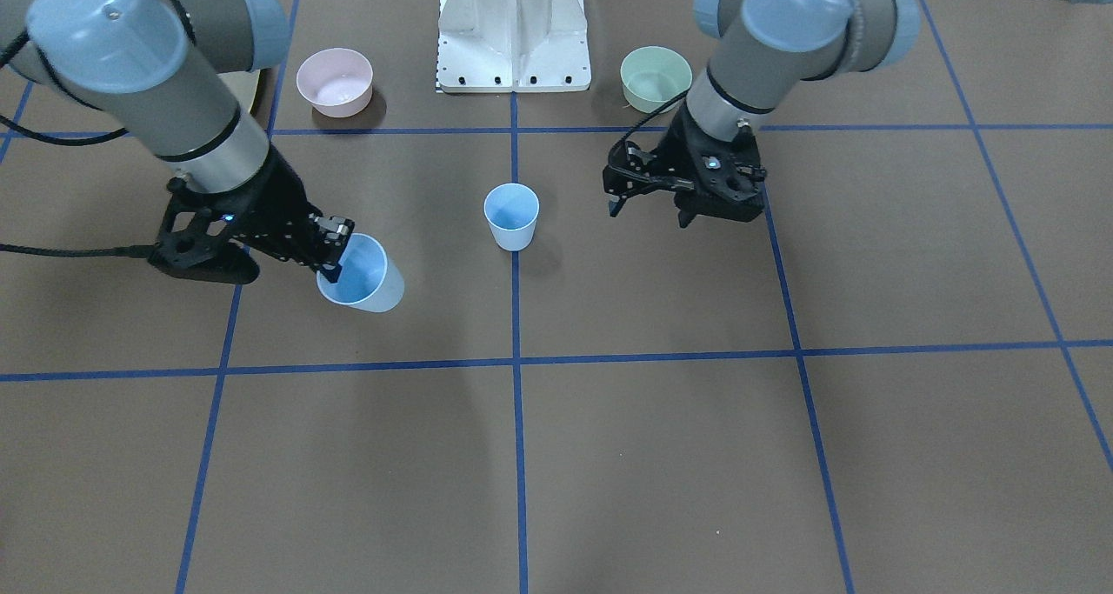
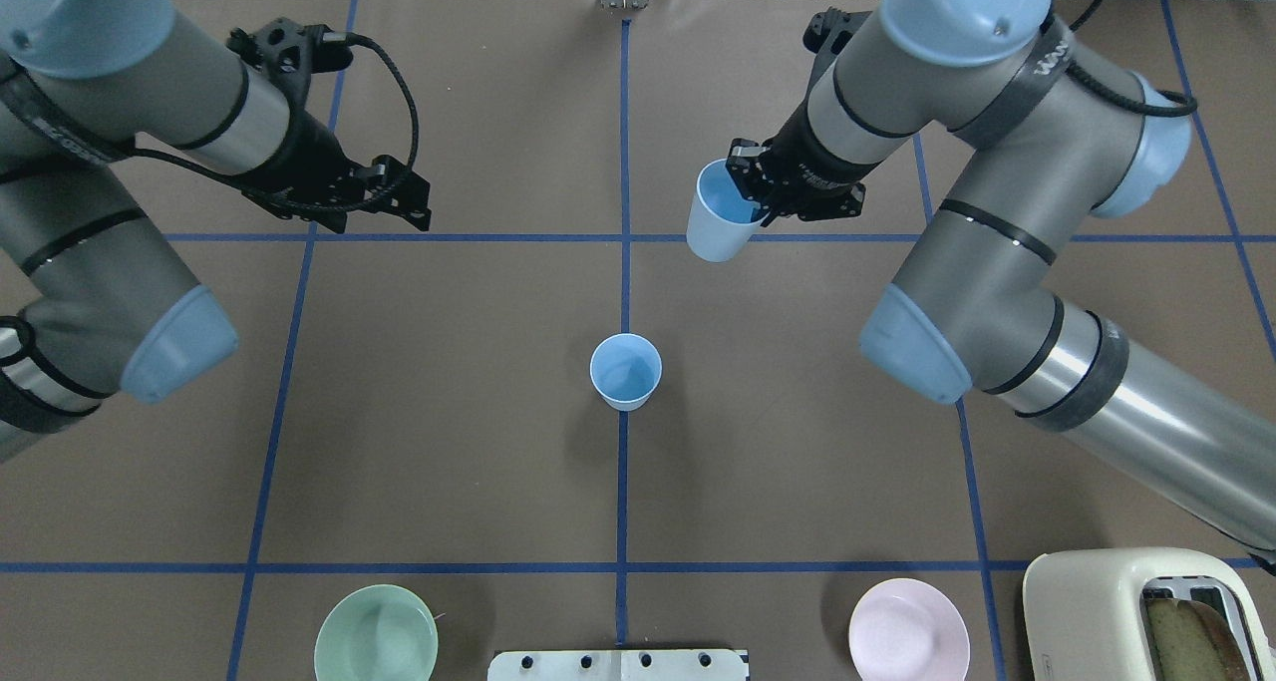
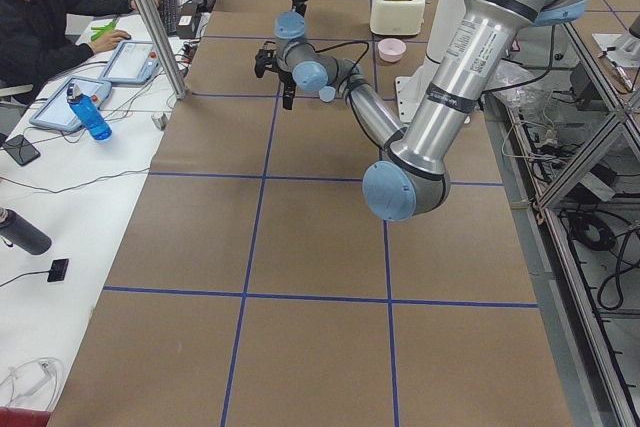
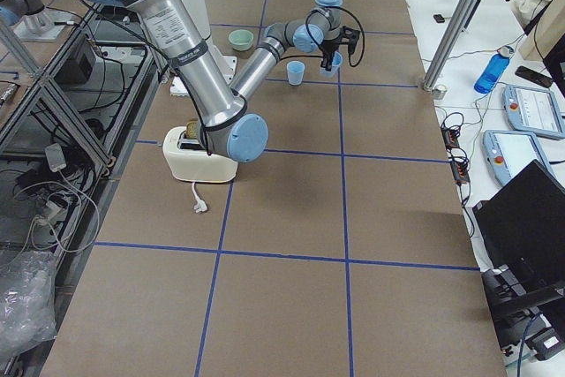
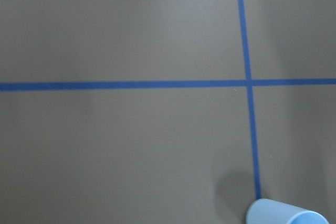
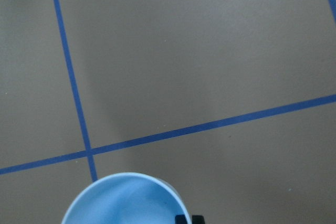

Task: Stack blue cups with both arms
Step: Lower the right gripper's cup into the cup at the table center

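One blue cup stands upright on the table's centre line, also seen in the front view and at the bottom edge of the left wrist view. My right gripper is shut on the rim of the second blue cup, one finger inside it. It holds this cup tilted, off to the standing cup's far right. The held cup also shows in the front view and the right wrist view. My left gripper hangs open and empty on the far left, also visible in the front view.
A pink bowl and a mint-green bowl stand near the robot's white base. A cream toaster with a bread slice sits at the near right corner. Operators' desks line the far side.
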{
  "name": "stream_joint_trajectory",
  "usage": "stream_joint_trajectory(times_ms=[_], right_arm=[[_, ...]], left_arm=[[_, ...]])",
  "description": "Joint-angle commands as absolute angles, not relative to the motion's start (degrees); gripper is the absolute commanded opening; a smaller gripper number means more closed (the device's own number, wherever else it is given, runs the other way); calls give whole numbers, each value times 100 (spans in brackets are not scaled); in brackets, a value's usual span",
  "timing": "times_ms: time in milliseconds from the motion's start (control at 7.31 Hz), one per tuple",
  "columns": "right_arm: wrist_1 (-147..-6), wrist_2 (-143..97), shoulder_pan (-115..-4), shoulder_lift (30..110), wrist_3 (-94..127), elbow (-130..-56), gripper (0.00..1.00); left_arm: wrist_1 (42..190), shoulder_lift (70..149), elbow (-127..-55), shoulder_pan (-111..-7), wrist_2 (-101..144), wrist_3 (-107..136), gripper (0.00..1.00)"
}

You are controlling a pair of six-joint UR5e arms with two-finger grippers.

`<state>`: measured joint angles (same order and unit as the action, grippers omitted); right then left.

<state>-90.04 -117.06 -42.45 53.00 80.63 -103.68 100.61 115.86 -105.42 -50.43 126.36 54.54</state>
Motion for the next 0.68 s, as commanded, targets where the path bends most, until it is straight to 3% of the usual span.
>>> stream_joint_trajectory(times_ms=[0,547], right_arm=[[-9473,-11278,-3693,4836,8629,-10503,0],[-9475,-10565,-3015,4807,8780,-10441,0]], left_arm=[[10063,11225,-10547,-5596,12962,4687,98],[10107,10969,-10538,-5792,13025,4307,98]])
